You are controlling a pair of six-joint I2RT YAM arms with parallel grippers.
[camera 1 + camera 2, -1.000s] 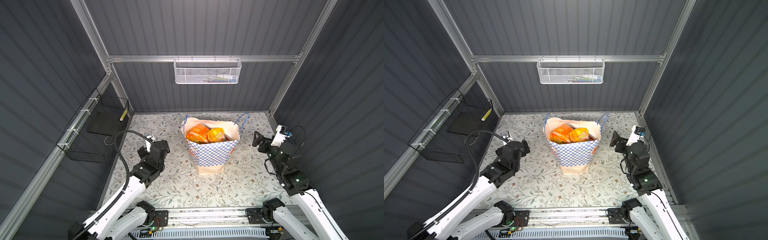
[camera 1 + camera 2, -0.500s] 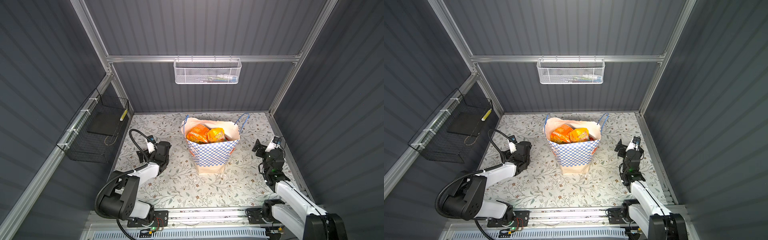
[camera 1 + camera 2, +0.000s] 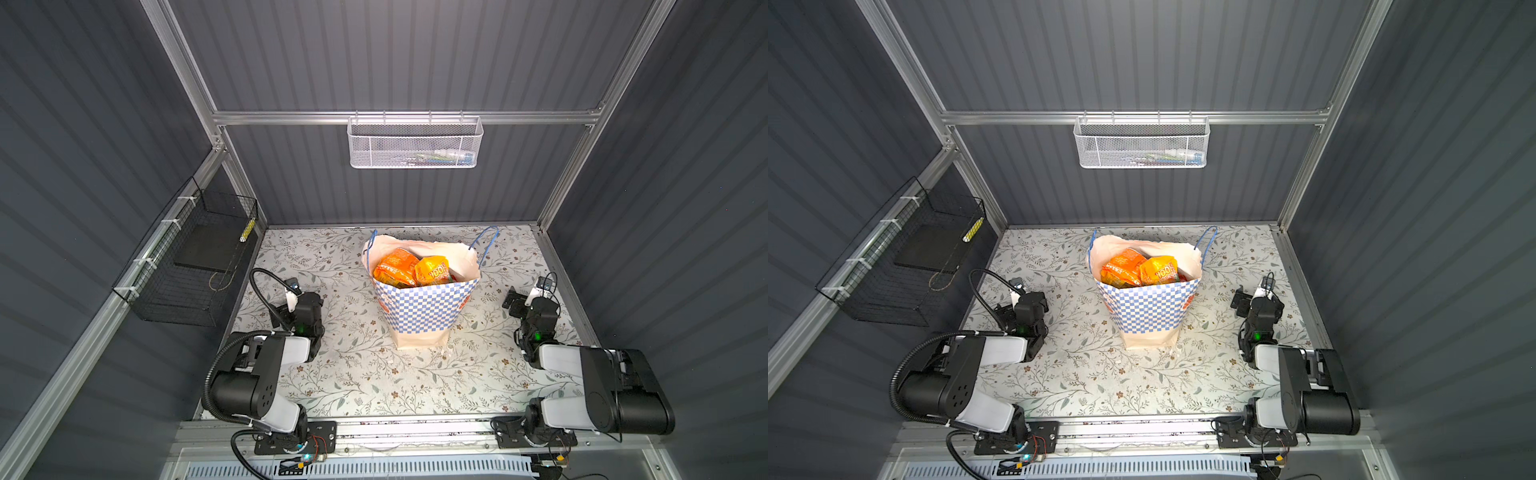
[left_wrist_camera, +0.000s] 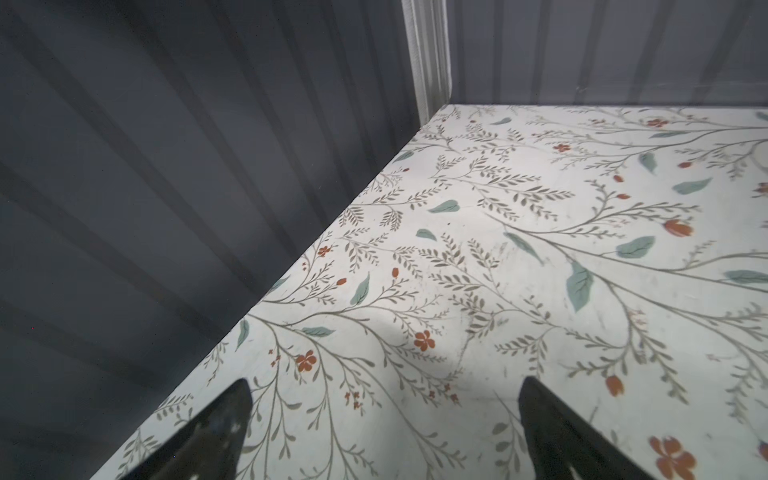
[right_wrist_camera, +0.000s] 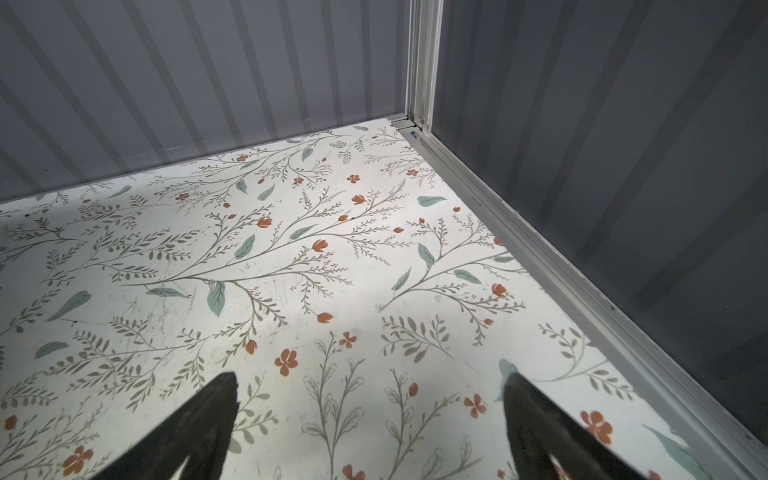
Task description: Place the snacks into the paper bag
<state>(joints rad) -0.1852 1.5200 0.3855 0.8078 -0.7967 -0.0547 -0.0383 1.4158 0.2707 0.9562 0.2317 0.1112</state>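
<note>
The paper bag [image 3: 424,309] [image 3: 1148,311], blue-and-white checkered with a cream base, stands upright mid-table in both top views. Snacks show in its open mouth: an orange packet [image 3: 394,268] [image 3: 1120,269] beside a yellow packet marked "100" [image 3: 433,271] [image 3: 1159,271]. Anything deeper in the bag is hidden. My left gripper [image 3: 282,309] [image 4: 385,382] sits low over the floral table left of the bag, open and empty. My right gripper [image 3: 513,301] [image 5: 369,375] sits low to the bag's right, open and empty. Neither touches the bag.
A white mesh basket [image 3: 415,143] hangs on the back wall. A black wire basket [image 3: 195,266] hangs on the left wall. Both arms lie folded near the front rail [image 3: 415,432]. Dark ribbed walls close in three sides of the floral table [image 3: 353,374].
Both arms have folded down and drawn back toward the front rail, lowering the grippers close to the table. The jaws stayed open. The bag and its snacks have not moved.
</note>
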